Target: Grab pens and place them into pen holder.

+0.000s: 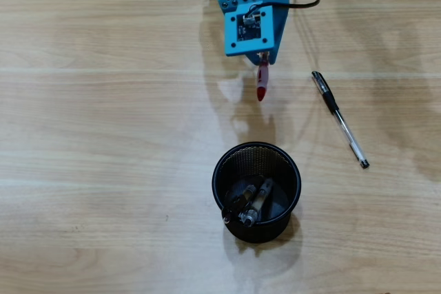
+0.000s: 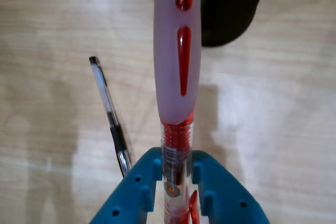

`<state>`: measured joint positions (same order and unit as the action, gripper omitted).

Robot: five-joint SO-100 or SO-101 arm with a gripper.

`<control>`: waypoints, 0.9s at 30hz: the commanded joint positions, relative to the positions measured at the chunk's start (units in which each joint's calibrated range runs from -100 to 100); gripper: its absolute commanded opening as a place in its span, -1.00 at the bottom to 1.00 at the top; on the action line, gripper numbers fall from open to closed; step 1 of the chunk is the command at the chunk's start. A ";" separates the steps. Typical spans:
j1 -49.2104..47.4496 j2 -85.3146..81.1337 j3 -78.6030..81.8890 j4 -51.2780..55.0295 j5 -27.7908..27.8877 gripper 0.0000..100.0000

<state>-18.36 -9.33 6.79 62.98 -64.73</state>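
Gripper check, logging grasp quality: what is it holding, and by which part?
The gripper is shut on the red-clear pen, clamping its clear barrel just behind the pale rubber grip.

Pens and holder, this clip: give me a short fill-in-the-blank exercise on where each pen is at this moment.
1. The hand is shut on the ____ pen.
2. The number of pens already inside the pen holder is ____.
3. The black-and-clear pen lies on the ____.
4. In the overhead view, that loose pen lies to the ____ of the pen holder.

Missing words: red; two; table; right
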 commanded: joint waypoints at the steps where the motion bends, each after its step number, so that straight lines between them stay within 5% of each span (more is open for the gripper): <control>1: 1.15 -3.40 0.55 -13.08 2.01 -0.96; 27: 2.88 11.47 3.89 -67.15 4.81 -0.96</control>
<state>-16.73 0.76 11.23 1.64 -60.16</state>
